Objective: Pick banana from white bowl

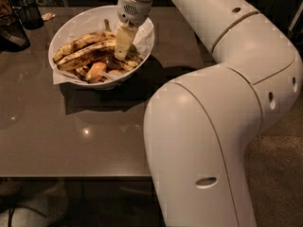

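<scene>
The white bowl (66, 25), lined with crumpled white paper, stands at the back left of the dark table. Two long blotched bananas lie side by side in it. The yellower banana (85, 54) lies in front, and a browner one (80, 40) lies behind it. Short banana and orange pieces (97, 71) lie at the bowl's front. My gripper (123, 48) reaches down into the bowl from the wrist above, at the right ends of the two long bananas. Its tip touches or sits just over them; which, I cannot tell.
A dark wire cup (29, 12) stands at the back left, with another dark object (12, 32) at the left edge. My large white arm (222, 103) fills the right side. The table's front edge (75, 176) runs along the bottom.
</scene>
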Action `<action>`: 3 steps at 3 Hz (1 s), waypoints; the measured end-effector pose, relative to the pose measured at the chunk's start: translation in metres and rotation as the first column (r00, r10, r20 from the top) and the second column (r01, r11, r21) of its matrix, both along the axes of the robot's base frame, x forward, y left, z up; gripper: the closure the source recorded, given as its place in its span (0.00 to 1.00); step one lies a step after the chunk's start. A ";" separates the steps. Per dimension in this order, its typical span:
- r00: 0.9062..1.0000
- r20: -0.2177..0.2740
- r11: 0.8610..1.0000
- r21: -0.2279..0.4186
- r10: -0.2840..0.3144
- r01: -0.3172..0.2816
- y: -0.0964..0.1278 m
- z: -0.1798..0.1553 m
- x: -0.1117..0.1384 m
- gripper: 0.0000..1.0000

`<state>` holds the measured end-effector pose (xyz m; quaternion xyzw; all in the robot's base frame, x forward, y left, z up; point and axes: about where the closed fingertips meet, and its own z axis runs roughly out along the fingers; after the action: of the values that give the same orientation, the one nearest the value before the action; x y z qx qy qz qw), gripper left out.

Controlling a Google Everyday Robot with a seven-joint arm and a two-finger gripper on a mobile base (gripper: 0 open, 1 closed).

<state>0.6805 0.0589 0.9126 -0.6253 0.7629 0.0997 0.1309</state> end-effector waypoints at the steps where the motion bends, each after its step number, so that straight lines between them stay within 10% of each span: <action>1: 1.000 0.000 1.000 0.000 0.000 0.000 0.000 0.000 0.000 0.65; 3: 1.000 0.022 1.000 0.016 -0.002 0.001 0.005 0.002 0.004 1.00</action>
<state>0.6842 0.0636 0.9144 -0.6247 0.7611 0.0988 0.1441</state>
